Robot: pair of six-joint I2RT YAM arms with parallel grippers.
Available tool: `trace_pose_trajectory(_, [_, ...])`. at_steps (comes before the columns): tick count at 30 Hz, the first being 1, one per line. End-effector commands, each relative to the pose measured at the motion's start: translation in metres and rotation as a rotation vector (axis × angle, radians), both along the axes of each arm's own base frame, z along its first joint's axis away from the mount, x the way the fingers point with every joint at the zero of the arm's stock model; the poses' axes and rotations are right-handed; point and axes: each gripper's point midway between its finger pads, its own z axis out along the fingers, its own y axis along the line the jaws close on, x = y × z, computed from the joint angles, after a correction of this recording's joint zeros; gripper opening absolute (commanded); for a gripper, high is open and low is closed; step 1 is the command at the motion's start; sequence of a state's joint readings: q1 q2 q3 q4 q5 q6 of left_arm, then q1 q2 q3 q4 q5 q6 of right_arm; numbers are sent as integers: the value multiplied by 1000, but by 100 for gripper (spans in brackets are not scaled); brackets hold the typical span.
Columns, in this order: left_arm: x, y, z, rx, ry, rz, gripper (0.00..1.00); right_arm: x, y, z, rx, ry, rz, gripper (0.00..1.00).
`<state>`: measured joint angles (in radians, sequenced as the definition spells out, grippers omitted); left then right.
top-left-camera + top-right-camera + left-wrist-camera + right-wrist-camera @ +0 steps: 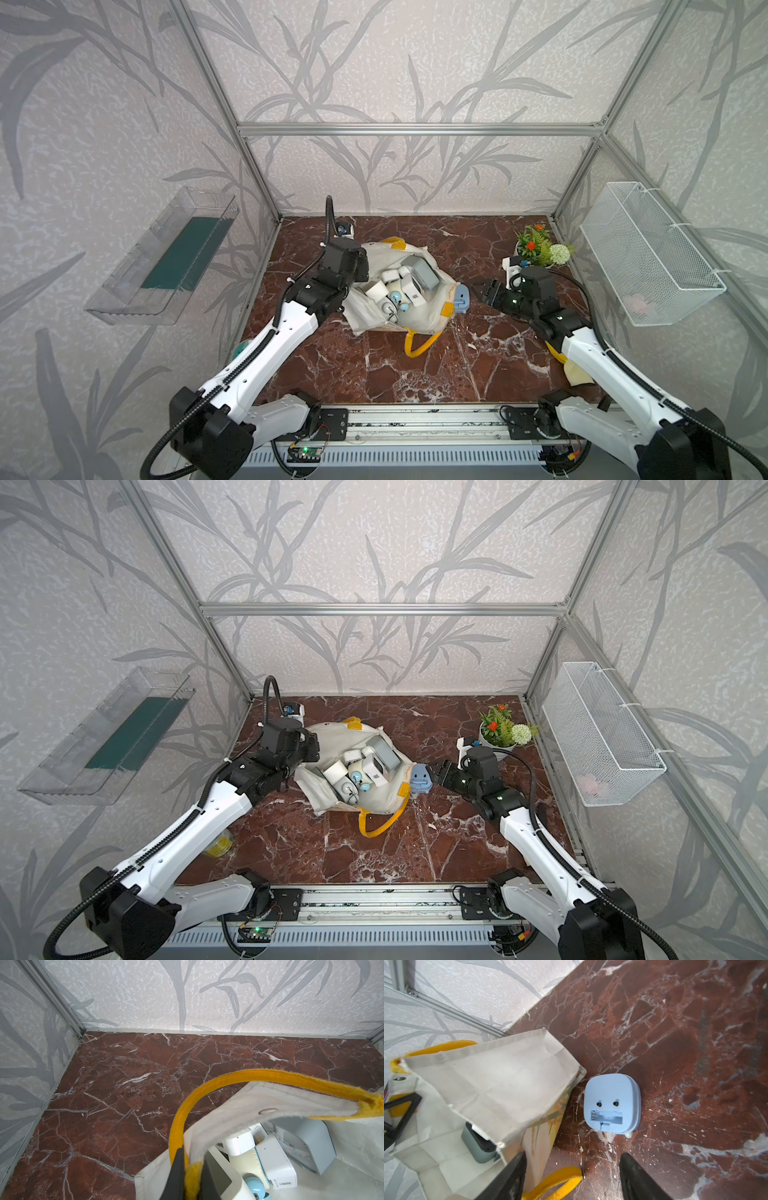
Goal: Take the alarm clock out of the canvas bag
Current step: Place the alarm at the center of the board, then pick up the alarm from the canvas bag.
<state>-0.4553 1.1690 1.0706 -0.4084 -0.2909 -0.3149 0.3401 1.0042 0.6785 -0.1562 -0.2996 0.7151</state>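
Right gripper (pixel 572 1155) hovers low, spread, facing the blue alarm clock (pixel 611 1103).

Cream-white cloth canvas bag (pixel 428 313) with yellow strap handles, slumped open mid-surface, clocks inside, pale-blue square plastic alarm clock (pixel 462 300) just beside its three-o'clock side, battery slot showing

— Any room on the right?
— I see bare table (pixel 490 365) at four to five o'clock of the canvas bag (pixel 428 311). The blue clock (pixel 461 300) lies at three, just beside its wall, ahead of my right gripper (pixel 573 1154), whose jaws are spread.
— And the mouth?
— Crowded with boxes (pixel 376 289); my left gripper (pixel 193 1167) pinches the rim at nine. A potted plant (pixel 540 249) stands at two to three.
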Motion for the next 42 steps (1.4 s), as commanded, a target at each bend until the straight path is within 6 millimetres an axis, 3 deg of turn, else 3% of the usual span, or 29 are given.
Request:
trace_pose_trajectory(1, [1, 10, 21, -26, -77, 48, 0, -1, 8, 32, -26, -116, 34, 72])
trace_pose_trajectory(11, [0, 9, 22, -30, -78, 43, 0, -18, 46, 74, -99, -365, 170, 74])
trace_pose_trajectory(21, [1, 5, 23, -42, -86, 29, 0, -48, 109, 86, -202, -530, 366, 74])
trace_pose_trajectory(32, [-2, 6, 29, -55, -119, 19, 0, -61, 173, 49, -267, -464, 544, 74])
trace_pose_trajectory(42, [-3, -1, 36, -71, -161, -26, 0, -64, 202, -16, -342, -241, 618, 74])
